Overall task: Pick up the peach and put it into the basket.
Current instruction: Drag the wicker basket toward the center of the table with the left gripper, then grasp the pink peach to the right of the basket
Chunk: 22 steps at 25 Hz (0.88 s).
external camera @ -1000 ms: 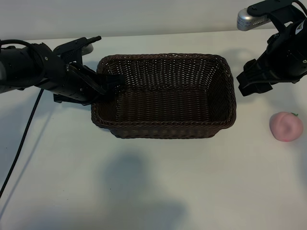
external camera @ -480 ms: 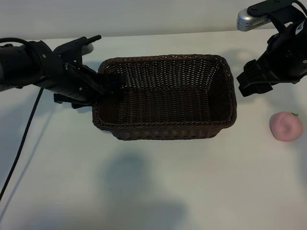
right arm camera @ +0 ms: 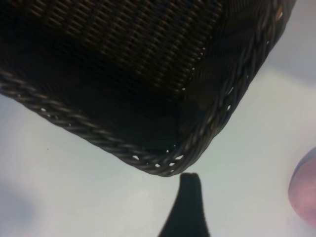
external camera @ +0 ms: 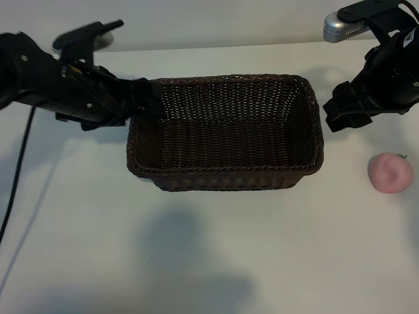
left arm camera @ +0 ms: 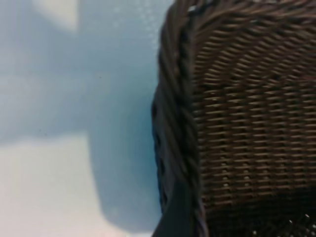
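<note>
On white table [external camera: 209, 261], woven wicker basket [external camera: 226, 176], round peach [external camera: 390, 173]; both hands' spread unclear.

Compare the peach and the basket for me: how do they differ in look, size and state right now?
The peach is small, round, smooth and pale pink; the basket is large, rectangular, woven and dark brown. The peach sits near the table's right edge, while the basket sits mid-table. The peach is a solid fruit; the basket is an open container with nothing visible inside. Both rest on the white table, apart, neither held.
</note>
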Each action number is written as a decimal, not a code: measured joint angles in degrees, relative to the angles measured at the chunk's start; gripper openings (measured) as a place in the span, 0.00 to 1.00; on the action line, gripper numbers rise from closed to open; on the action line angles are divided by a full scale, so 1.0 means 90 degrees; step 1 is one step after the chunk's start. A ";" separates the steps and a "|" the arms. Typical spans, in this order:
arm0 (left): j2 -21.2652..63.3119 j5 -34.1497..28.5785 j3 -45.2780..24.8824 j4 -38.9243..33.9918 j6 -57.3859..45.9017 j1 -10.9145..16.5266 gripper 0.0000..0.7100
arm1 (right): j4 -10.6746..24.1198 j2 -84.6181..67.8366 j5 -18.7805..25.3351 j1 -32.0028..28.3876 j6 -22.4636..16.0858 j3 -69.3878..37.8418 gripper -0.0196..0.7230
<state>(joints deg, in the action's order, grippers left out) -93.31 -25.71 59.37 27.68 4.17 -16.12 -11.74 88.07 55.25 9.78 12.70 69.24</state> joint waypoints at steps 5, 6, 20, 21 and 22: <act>0.0748 -0.0335 0.0000 -0.0895 -0.0415 0.0000 0.94 | 0.0000 0.0000 0.0005 0.0000 0.0000 0.0000 0.83; 0.0933 -0.0436 0.0000 -0.1157 -0.0582 0.0000 0.93 | 0.0000 0.0000 0.0005 0.0000 0.0000 0.0000 0.83; 0.3409 -0.1746 0.0000 -0.3667 -0.2169 0.0000 0.87 | 0.0000 0.0000 0.0012 0.0000 0.0000 0.0000 0.83; 0.3556 -0.1784 0.0000 -0.3690 -0.2174 0.0000 0.87 | 0.0000 0.0000 0.0012 0.0000 0.0000 0.0000 0.83; 0.3690 -0.1843 0.0000 -0.3696 -0.2174 0.0000 0.86 | 0.0000 0.0000 0.0012 0.0000 0.0000 0.0000 0.83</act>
<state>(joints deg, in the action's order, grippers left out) -60.11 -42.29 59.37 -5.58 -15.39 -16.12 -11.74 88.07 55.36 9.78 12.70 69.24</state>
